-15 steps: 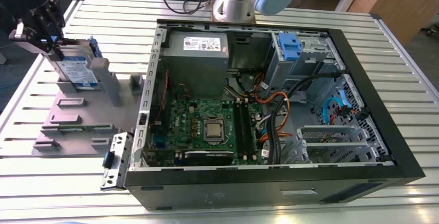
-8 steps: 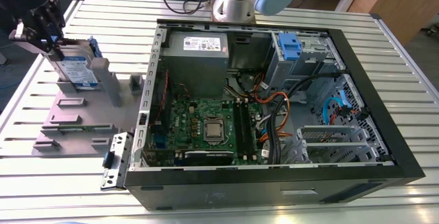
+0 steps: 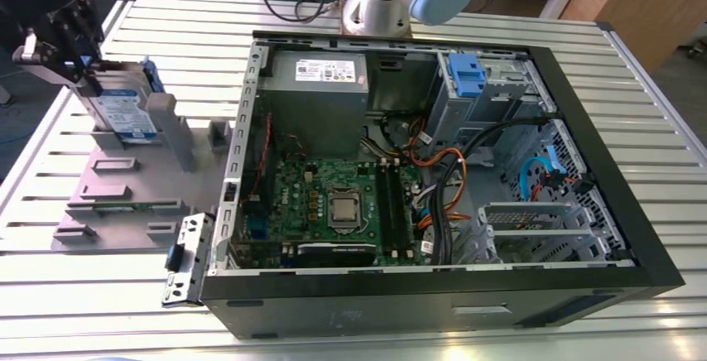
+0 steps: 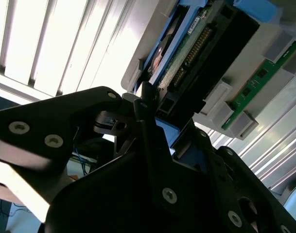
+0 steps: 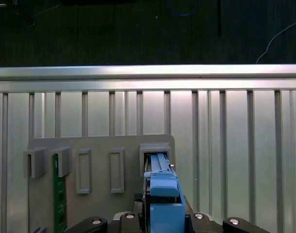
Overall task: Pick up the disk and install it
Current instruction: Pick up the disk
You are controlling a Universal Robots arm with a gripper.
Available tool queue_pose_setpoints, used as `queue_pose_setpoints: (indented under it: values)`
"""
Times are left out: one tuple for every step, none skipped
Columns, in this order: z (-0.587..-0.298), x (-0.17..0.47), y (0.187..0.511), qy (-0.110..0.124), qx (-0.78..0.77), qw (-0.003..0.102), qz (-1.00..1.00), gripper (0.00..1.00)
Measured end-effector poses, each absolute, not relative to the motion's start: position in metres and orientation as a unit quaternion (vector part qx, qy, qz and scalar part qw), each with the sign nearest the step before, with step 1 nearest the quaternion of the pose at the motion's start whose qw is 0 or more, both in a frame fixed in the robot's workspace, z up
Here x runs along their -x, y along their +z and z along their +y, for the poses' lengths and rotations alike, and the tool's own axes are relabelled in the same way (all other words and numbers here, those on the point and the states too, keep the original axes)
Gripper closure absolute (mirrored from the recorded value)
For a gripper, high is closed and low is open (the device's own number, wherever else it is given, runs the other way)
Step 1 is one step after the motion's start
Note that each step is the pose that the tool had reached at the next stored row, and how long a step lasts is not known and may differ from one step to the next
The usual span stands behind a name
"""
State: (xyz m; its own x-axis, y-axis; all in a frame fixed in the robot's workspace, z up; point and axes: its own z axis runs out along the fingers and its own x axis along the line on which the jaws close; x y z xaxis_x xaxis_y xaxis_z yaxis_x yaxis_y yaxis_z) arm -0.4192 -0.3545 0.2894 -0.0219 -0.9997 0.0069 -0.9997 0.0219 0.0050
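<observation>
We are looking at a slatted metal table (image 3: 99,303) with an open black computer case (image 3: 442,299) lying on its side, its green motherboard (image 3: 331,191) facing up. A grey slotted holder (image 3: 122,187) is lying just beside the case, on the exterior view's left of it. The disk (image 3: 119,108) is standing upright at the far end of this holder, well apart from the case, with its blue-and-white label facing the holder's other slots and blue rails running along its edges.

The black gripper (image 3: 83,67) is reaching down over the upper end of the disk. In the second wrist view its fingers (image 4: 148,111) are pressing on opposite sides of the disk (image 4: 186,48), clamping it. The disk's lower end is sitting in its slot.

A green circuit board (image 4: 252,90) is standing in another slot of the holder. The arm's grey base (image 3: 382,5) is standing behind the case.
</observation>
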Motion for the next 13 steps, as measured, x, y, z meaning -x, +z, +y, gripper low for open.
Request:
queue_pose_setpoints:
  values:
    - [-0.3545,0.4192,0.2897,0.001,-0.699,0.004,-0.715,0.63]
    - [-0.3545,0.4192,0.2899,0.001,-0.699,0.004,-0.715,0.63]
    - [-0.3545,0.4192,0.2902,0.001,-0.699,0.004,-0.715,0.63]
    - [-0.3545,0.4192,0.2904,0.001,-0.699,0.004,-0.715,0.63]
    - [-0.3545,0.4192,0.2906,0.001,-0.699,0.004,-0.715,0.63]
    - [-0.3545,0.4192,0.2908,0.001,-0.699,0.004,-0.715,0.63]
    - [-0.3545,0.4192,0.2911,0.001,-0.699,0.004,-0.715,0.63]
    - [-0.3545,0.4192,0.2912,0.001,-0.699,0.004,-0.715,0.63]
    - [-0.3545,0.4192,0.2914,0.000,-0.699,0.004,-0.715,0.63]
    - [-0.3545,0.4192,0.2918,0.000,-0.699,0.004,-0.715,0.63]
    - [-0.3545,0.4192,0.2919,0.000,-0.699,0.004,-0.715,0.63]
    - [-0.3545,0.4192,0.2921,0.000,-0.699,0.004,-0.715,0.63]
    - [-0.3545,0.4192,0.2923,0.000,-0.699,0.004,-0.715,0.63]
